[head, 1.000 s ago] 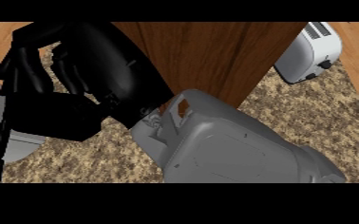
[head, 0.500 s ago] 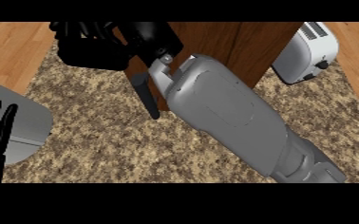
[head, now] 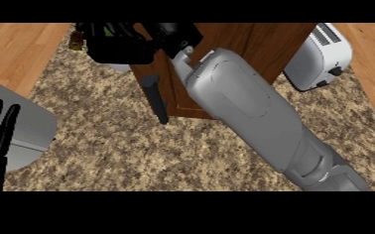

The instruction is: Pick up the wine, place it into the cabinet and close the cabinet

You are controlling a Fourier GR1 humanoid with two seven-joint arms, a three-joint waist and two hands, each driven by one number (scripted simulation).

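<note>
Looking down, you see the right hand (head: 121, 42) at the cabinet (head: 249, 44) top edge, curled round something dark, probably the wine (head: 75, 40), mostly hidden; left hand (head: 7, 129) cut off at the left edge, fingers unreadable; toaster (head: 319, 57) on the worktop (head: 110, 144).

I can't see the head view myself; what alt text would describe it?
The robot's right hand reaches to the top of the view, its black fingers curled round something dark by the wooden cabinet and its dark handle. A white toaster stands at the right on the speckled counter.
</note>
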